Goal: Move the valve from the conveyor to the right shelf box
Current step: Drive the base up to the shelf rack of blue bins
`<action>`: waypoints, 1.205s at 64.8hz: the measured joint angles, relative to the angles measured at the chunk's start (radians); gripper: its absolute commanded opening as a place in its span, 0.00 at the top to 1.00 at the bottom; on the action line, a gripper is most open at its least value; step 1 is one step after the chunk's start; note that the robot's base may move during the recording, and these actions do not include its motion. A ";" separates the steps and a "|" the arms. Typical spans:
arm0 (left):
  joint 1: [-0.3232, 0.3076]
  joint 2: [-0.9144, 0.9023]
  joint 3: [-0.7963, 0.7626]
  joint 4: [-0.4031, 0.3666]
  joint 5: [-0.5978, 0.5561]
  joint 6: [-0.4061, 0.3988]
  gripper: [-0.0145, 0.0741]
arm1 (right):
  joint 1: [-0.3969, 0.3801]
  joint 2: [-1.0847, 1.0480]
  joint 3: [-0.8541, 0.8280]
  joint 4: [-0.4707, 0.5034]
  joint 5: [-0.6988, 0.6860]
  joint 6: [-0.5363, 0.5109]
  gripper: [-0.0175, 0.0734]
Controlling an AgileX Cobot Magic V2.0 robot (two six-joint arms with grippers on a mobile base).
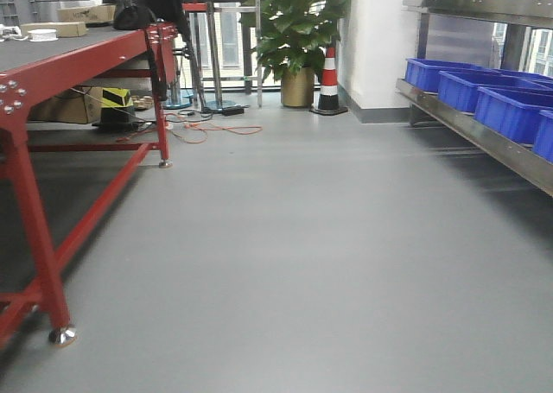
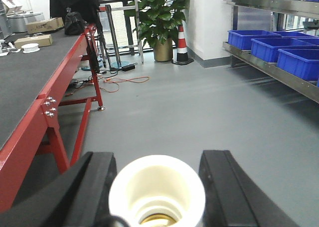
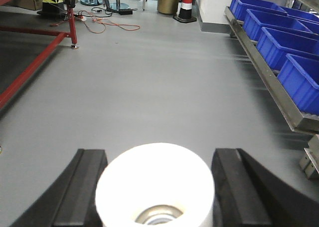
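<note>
In the left wrist view a white valve point(image 2: 157, 187) with a round open end sits between the black fingers of my left gripper point(image 2: 159, 156), which is shut on it. In the right wrist view a second white valve point(image 3: 154, 182) sits the same way in my right gripper point(image 3: 160, 152). The conveyor point(image 1: 52, 52), a dark grey belt on a red frame, runs along the left and also shows in the left wrist view point(image 2: 25, 72). The right shelf point(image 1: 484, 138) carries several blue boxes point(image 1: 510, 112), seen too in the right wrist view point(image 3: 279, 42). Neither gripper shows in the front view.
Grey floor lies between conveyor and shelf. A potted plant point(image 1: 298, 30) and a striped traffic cone point(image 1: 328, 82) stand at the far end. Orange cables point(image 1: 207, 129) lie on the floor by the conveyor's leg. Cardboard boxes point(image 2: 45, 25) sit on the belt's far end.
</note>
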 measured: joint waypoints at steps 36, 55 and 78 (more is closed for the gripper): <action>0.000 0.000 0.000 0.000 0.000 0.000 0.96 | 0.000 0.000 0.000 0.000 -0.008 0.000 0.98; 0.000 0.000 0.000 0.000 0.000 0.000 0.96 | 0.000 0.000 0.000 0.002 -0.008 0.000 0.98; 0.000 0.000 0.000 0.000 0.000 0.000 0.96 | 0.000 0.000 0.000 0.002 -0.008 0.000 0.98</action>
